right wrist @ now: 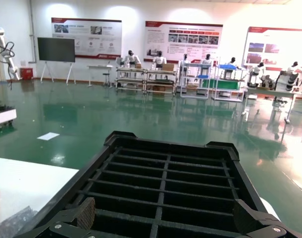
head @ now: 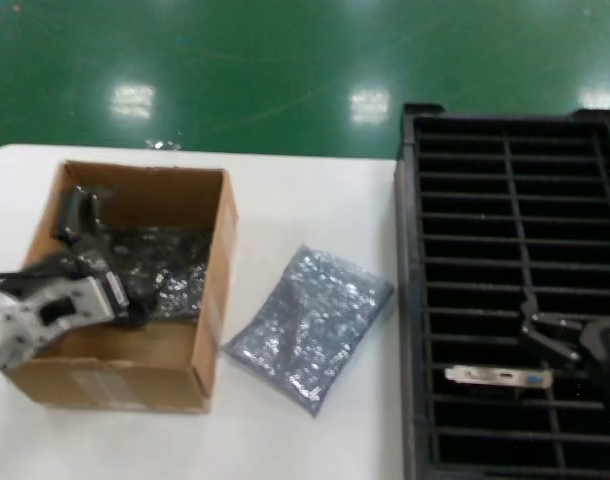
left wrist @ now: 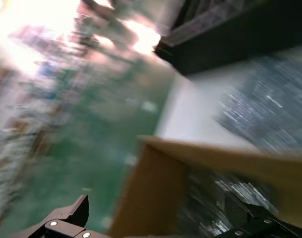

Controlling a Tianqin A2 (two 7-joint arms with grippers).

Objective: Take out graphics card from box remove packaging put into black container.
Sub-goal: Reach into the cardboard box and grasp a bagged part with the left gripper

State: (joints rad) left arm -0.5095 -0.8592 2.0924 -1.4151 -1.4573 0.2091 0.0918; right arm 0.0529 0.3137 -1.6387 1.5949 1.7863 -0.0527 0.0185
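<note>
In the black crate [head: 512, 170], one card [head: 498, 377] already sits in a slot, with the right gripper [head: 548, 338] just above it, jaws spread. One empty bag [head: 310, 325] lies on the table [head: 305, 200]. The left gripper [head: 103, 292] reaches into the one box [head: 160, 372], jaws spread over another bagged card [head: 170, 270] waiting inside.

On the table [head: 315, 200], the box [head: 135, 365] sits at nine o'clock, the packaging [head: 310, 325] centre, the black container [head: 505, 230] at three o'clock.
</note>
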